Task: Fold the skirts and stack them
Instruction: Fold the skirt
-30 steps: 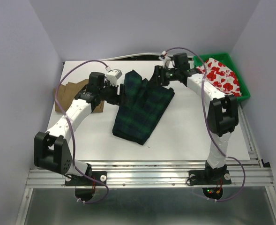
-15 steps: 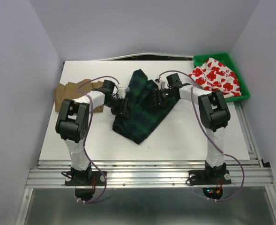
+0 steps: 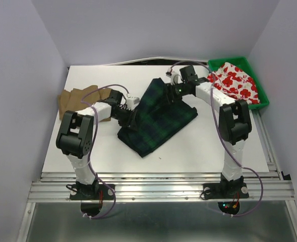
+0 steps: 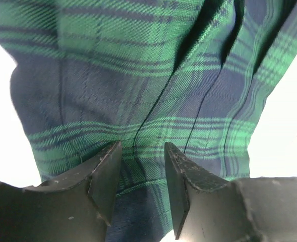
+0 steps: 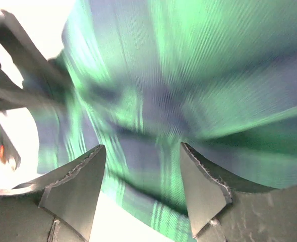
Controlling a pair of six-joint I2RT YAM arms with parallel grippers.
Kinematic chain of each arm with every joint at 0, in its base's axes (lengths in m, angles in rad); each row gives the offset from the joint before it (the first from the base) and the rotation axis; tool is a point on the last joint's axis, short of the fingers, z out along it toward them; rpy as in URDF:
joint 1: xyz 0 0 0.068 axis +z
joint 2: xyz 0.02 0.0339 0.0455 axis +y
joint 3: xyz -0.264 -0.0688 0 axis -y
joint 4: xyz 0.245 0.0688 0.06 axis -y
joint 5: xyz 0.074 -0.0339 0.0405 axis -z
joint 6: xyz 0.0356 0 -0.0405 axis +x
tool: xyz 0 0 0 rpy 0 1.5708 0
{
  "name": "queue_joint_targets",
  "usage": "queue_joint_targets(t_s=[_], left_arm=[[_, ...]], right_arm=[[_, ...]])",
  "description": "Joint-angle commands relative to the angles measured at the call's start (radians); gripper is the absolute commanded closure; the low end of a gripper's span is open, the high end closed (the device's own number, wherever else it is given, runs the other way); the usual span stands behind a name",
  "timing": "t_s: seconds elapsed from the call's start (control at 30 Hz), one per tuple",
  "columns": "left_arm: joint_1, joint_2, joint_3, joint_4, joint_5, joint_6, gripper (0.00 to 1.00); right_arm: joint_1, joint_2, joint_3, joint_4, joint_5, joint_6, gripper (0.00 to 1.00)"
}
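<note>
The dark green-navy plaid skirt (image 3: 161,118) lies folded in a long slanted shape mid-table. My left gripper (image 3: 133,117) is low at its left edge. In the left wrist view its jaws stand a little apart, with plaid cloth (image 4: 153,85) in the gap and beyond it. My right gripper (image 3: 173,91) is at the skirt's far upper edge. Its jaws stand wide apart over blurred plaid (image 5: 188,75) and grip nothing. The tan-brown skirt (image 3: 80,98) lies at the table's left edge. The white skirt with red flowers (image 3: 235,80) lies in the bin.
A green plastic bin (image 3: 261,101) stands at the far right corner of the white table (image 3: 203,146). Purple cables loop over both arms. The enclosure walls stand close on three sides.
Both arms came down from raised to low over the table. In the last half second the plaid skirt spread out to the right, and my right gripper moved toward the far edge.
</note>
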Motion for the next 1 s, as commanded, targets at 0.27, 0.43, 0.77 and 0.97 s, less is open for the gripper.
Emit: queue_joint_targets(t_s=[0.27,0.43,0.77,0.97], left_arm=[[-0.010,-0.063,-0.055,-0.052,-0.049,0.030,0.49],[-0.010,-0.064,-0.062,-0.056,-0.054,0.029,0.49],[-0.015,-0.171,-0.190,-0.017,-0.061,-0.030,0.54],[-0.065,-0.175,-0.208,0.052,0.072,-0.108,0.52]], right_arm=[[0.043,0.143,0.468,0.018,-0.133,-0.015,0.38],[0.072,0.202,0.370,0.159,-0.124,0.042,0.46],[0.063,0.504,0.552,0.325,0.193,0.035,0.52],[0.063,0.560,0.667,0.388,0.178,0.062,0.37]])
